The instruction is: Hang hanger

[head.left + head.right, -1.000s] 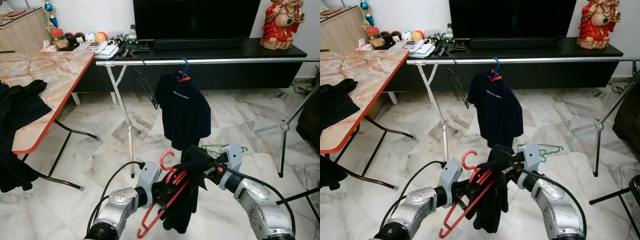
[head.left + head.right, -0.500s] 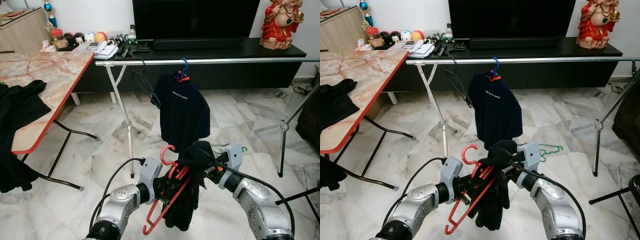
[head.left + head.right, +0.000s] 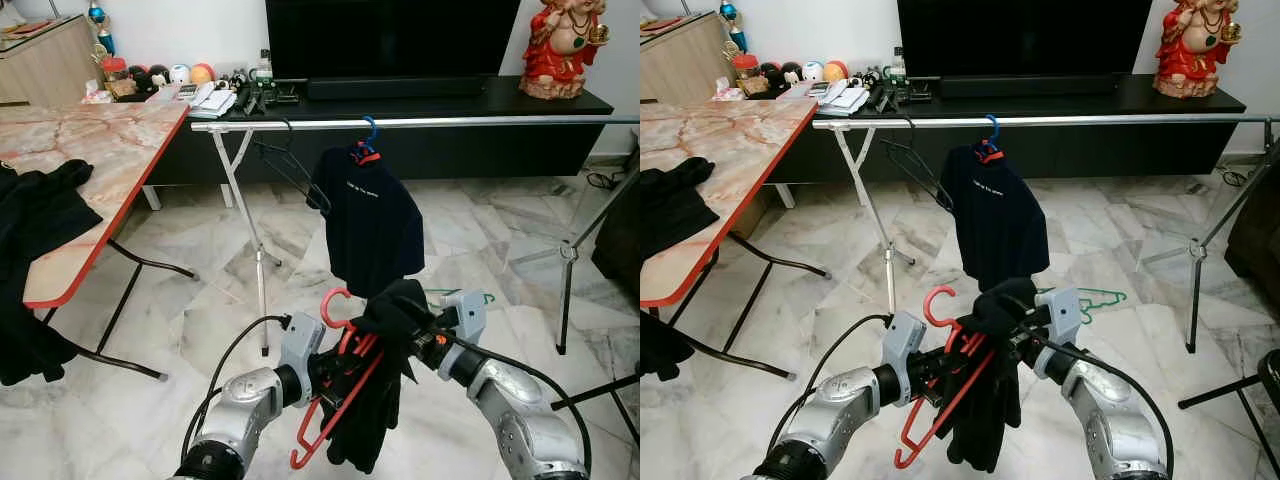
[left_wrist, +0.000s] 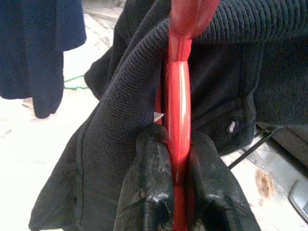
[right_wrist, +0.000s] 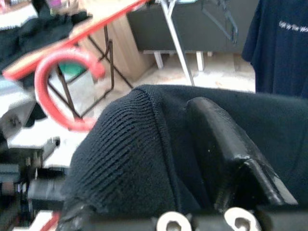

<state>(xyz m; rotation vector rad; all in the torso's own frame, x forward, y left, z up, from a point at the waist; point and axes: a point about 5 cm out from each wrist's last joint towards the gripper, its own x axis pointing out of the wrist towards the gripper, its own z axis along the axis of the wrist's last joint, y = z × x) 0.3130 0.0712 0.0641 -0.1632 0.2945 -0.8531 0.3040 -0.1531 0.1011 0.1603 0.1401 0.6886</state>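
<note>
Left gripper [image 4: 177,180] pinches the red hanger [image 3: 338,390] narrowly; right gripper [image 3: 412,338] is clamped on the black knit garment [image 3: 372,420] draped over it.

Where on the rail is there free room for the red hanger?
The rail is bare from the navy shirt rightward. Between the black hanger and that shirt it is tight. The left gripper grips the red hanger.

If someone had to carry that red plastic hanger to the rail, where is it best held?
Probably by the red plastic hanger's neck just below the hook, from the side, as the left tool does. The black knitted garment covers the shoulders and the hook stays free.
</note>
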